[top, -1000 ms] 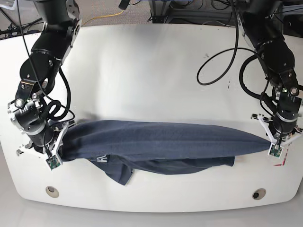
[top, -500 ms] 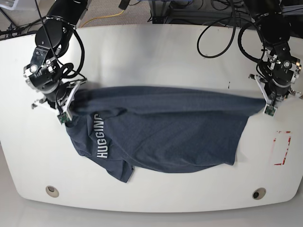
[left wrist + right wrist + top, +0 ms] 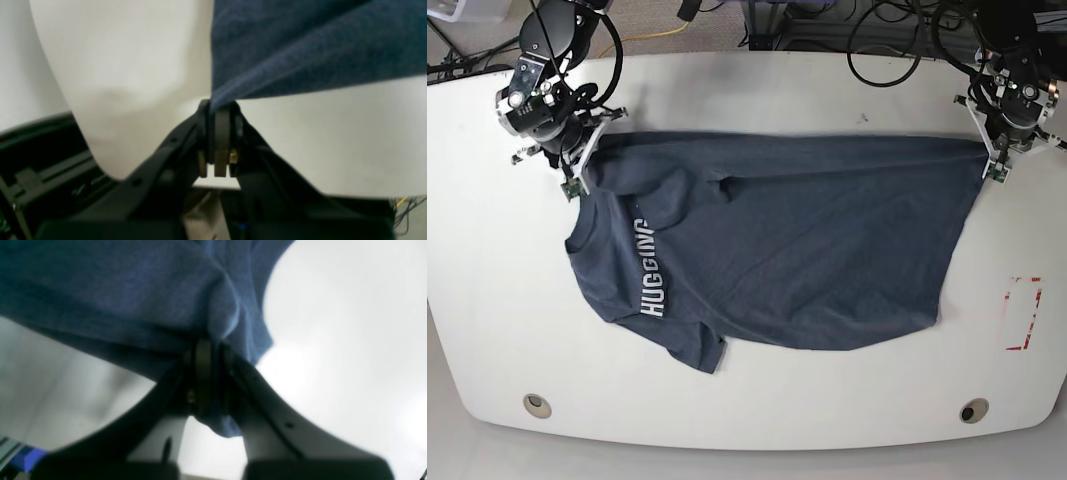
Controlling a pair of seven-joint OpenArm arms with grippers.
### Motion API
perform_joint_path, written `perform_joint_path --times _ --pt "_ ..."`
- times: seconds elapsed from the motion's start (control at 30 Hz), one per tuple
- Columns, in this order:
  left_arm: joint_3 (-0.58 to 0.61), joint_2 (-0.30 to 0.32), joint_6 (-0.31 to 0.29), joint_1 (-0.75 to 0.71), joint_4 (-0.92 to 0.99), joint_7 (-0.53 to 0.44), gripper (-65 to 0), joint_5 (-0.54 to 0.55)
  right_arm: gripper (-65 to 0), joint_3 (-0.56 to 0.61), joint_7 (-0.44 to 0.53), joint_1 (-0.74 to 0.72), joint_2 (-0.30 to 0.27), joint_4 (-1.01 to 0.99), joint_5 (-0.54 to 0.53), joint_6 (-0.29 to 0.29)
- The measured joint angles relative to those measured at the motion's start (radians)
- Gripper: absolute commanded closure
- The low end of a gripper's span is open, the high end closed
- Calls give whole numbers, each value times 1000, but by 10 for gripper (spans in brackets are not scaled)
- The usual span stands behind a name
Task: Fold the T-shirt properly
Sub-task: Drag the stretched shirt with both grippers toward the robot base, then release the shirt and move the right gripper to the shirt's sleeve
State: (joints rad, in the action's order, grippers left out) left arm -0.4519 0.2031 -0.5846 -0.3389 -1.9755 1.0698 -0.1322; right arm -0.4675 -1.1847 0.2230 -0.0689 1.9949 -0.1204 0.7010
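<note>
The broad white rounded table (image 3: 757,90) offers bare room on its near side and at both ends. Held up by both grippers over its middle hangs the dark navy heathered cotton T-shirt (image 3: 797,240), soft, light and likely to sag and wrinkle, so its corners look the best holds. The left gripper (image 3: 995,158) is clenched on the far right corner, the right gripper (image 3: 577,178) on the far left.

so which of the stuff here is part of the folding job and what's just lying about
Part of the job:
- T-shirt
- left tool, clamped on one corner
- right tool, clamped on the other

Just there:
- red tape marks
- table
- cables behind it
</note>
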Motion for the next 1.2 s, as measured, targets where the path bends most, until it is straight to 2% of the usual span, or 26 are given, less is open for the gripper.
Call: perform_joint_path --times 0.13,0.3,0.53,0.9,1.1,1.17,1.2 --pt "-10 -2 0 -28 2 -2 0 8 0 -24 -1 32 8 0 -8 -1" --pt "-57 -14 0 -34 8 -6 0 16 0 -84 2 37 46 0 -12 0" --pt "-101 -27 -1 -52 14 -14 0 29 0 -138 2 48 60 -1 -16 3" --pt "-103 -29 -2 -169 24 -12 0 24 0 -142 -7 135 70 -2 -17 3" --pt "-109 -29 -3 -186 89 -13 0 24 0 -142 -6 155 71 -2 -18 3" --pt "-108 -29 -3 -183 100 -13 0 26 -22 -142 -5 155 71 -2 -18 3" --pt "-108 -28 -3 -182 101 -14 0 26 -57 -142 -5 155 71 -2 -18 3"
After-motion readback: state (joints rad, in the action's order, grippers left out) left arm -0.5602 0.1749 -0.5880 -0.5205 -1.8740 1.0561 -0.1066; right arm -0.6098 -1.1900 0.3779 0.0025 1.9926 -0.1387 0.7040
